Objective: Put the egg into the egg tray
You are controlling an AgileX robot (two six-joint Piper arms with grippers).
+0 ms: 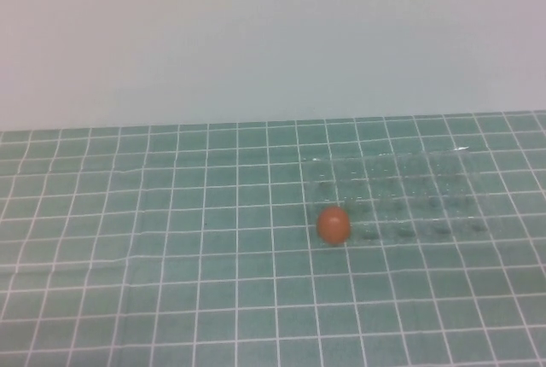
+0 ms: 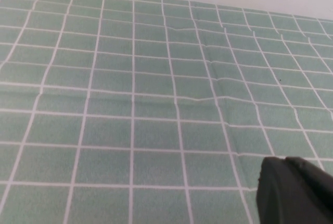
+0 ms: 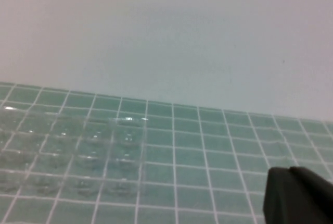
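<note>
Green gridded tabletop (image 1: 171,282) under a blank pale wall. Egg (image 1: 333,224) resting at near-left corner of clear egg tray (image 1: 426,188), touching or just outside its edge, not evidently seated in a cup. Left hand (image 2: 294,190) parked and right hand (image 3: 296,195) moving, both clear of egg, spread impossible to tell.

The egg (image 1: 333,224), small, smooth and orange-brown, rests on the green gridded desk (image 1: 171,239) at the near left corner of the egg tray (image 1: 401,192); whether it sits in a corner cup or just beside the rim cannot be told. The tray is flat, clear plastic with rows of shallow round cups. It lies ahead of the right gripper (image 3: 299,195) and its jaws, while the left gripper (image 2: 294,190) faces only bare desk.
</note>
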